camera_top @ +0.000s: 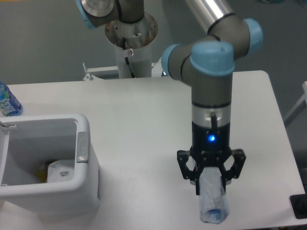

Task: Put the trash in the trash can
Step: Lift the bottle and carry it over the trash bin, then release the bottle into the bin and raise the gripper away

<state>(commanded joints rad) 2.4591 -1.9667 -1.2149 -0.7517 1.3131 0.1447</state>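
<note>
Clear bottle [213,201] hangs clamped in the gripper [211,184]; carry it level over the bin [82,143] before releasing.

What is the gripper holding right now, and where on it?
The gripper holds the clear plastic bottle, its fingers clamped on the upper end; the rest hangs below.

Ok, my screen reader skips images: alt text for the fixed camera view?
The end effector holds a clear plastic bottle above a white table. At left, a white trash can contains a white packet.
</note>
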